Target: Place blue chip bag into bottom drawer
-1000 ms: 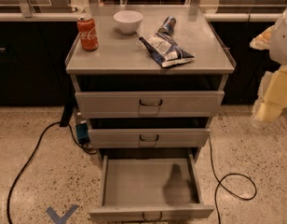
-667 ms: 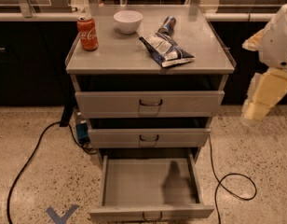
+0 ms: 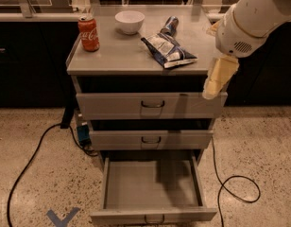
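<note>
The blue chip bag (image 3: 168, 50) lies flat on the grey cabinet's top (image 3: 112, 58), right of centre. The bottom drawer (image 3: 152, 187) is pulled out and its tray holds nothing. My gripper (image 3: 219, 78) hangs from the white arm (image 3: 252, 18) at the cabinet's front right corner, above the level of the cabinet's top. It is to the right of the bag and higher than it, apart from it, and holds nothing that I can see.
A red cola can (image 3: 89, 33) stands at the top's left. A white bowl (image 3: 129, 21) and a blue-silver drink can (image 3: 170, 25) sit behind the bag. The middle drawer (image 3: 150, 139) is nearly shut. Black cables (image 3: 233, 188) trail on the floor on both sides.
The arm and gripper have moved left, from the right edge of view to the cabinet's front right corner. The bag and the drawers have not moved.
</note>
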Available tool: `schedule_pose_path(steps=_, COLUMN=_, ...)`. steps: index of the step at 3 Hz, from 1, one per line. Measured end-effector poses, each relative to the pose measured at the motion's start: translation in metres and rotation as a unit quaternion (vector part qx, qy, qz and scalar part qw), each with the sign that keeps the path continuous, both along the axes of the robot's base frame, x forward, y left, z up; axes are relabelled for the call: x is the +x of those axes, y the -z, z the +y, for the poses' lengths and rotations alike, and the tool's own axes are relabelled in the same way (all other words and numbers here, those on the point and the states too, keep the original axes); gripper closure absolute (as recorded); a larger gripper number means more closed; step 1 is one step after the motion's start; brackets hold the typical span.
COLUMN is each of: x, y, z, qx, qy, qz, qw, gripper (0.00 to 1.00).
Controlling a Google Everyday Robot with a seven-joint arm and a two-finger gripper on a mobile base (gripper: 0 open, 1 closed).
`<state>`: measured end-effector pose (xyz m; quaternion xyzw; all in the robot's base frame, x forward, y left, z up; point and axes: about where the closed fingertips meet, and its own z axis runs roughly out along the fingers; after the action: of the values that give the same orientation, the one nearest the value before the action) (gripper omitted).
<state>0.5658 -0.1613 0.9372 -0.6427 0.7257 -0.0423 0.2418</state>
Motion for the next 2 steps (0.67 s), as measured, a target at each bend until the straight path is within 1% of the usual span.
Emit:
schedule_pose_path(steps=1, x=0.005, y=-0.002, z=0.002, qx=-0.002, qy=-0.003, qz=-0.006, qw=1.0, gripper=0.0)
schedule_pose_path(steps=2, x=0.04, y=-0.01, z=0.008, qx=-0.006, qy=0.003, qz=-0.035, qw=0.9993, gripper=0.0)
